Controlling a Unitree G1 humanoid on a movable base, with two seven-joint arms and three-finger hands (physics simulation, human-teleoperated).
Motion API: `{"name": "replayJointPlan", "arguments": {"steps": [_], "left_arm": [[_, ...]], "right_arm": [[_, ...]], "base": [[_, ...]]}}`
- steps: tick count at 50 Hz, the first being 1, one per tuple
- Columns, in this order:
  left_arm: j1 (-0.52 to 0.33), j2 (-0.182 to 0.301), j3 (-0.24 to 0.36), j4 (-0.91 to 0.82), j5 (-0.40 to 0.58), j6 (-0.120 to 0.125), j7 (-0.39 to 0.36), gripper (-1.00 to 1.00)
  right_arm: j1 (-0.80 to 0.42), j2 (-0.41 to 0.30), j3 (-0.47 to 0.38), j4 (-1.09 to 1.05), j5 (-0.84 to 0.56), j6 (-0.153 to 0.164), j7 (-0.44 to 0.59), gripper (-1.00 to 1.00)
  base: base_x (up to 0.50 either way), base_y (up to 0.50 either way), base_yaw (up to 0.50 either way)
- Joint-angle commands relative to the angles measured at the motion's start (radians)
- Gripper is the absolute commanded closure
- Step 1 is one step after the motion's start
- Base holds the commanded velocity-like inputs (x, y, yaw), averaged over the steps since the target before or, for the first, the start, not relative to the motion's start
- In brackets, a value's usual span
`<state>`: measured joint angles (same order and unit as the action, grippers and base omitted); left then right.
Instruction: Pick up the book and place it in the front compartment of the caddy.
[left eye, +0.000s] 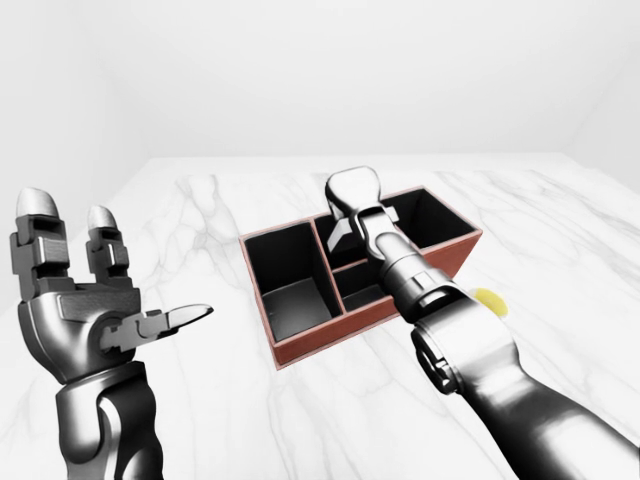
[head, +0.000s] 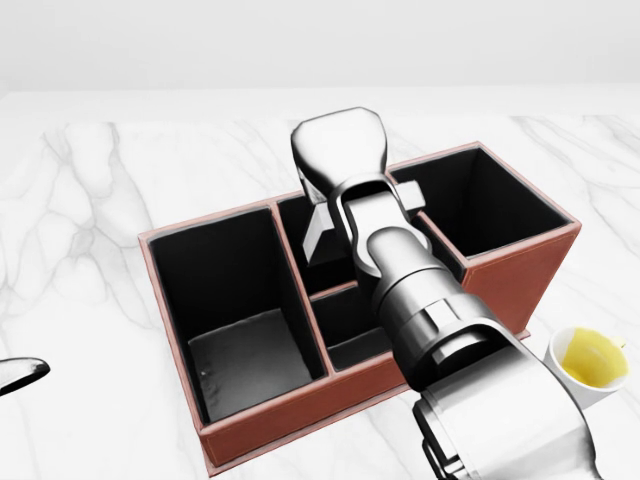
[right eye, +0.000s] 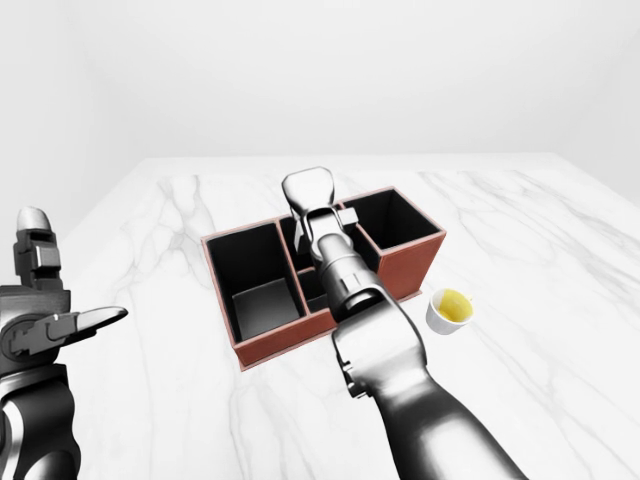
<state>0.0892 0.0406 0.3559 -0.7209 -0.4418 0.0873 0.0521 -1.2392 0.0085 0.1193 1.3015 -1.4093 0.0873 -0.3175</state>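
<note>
The caddy (head: 300, 400) is a brown box with black insides on the white marble table. It has a large compartment at the left, two small ones in the middle and a large one at the right. My right hand (head: 340, 150) reaches over the upper middle compartment, seen from behind, with the white book in its fingers. My left hand (left eye: 120, 265) is raised at the left of the left-eye view, open and empty, apart from the caddy. Parts of the book show on both sides of the right hand; the right arm hides part of the middle compartments.
A small white cup (right eye: 450, 310) with yellow contents stands on the table just right of the caddy, beside my right forearm. The marble table (right eye: 180, 380) stretches on all sides, and its far edge meets a white wall.
</note>
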Motion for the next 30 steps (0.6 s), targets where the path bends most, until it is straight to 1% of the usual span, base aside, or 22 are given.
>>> {"name": "replayJointPlan", "arguments": {"steps": [1,30], "left_arm": [[-0.009,0.0,-0.005,0.03,0.006,0.0,0.007,-1.0],[0.003,-0.006,-0.014,0.02,0.015,0.0,0.004,-1.0]], "right_arm": [[-0.018,0.004,0.015,0.023,-0.02,0.0,-0.029,1.0],[0.008,0.007,0.006,0.051,-0.048,0.0,-0.055,1.0]], "base": [[0.0,0.0,0.0],[0.0,0.0,0.0]]}}
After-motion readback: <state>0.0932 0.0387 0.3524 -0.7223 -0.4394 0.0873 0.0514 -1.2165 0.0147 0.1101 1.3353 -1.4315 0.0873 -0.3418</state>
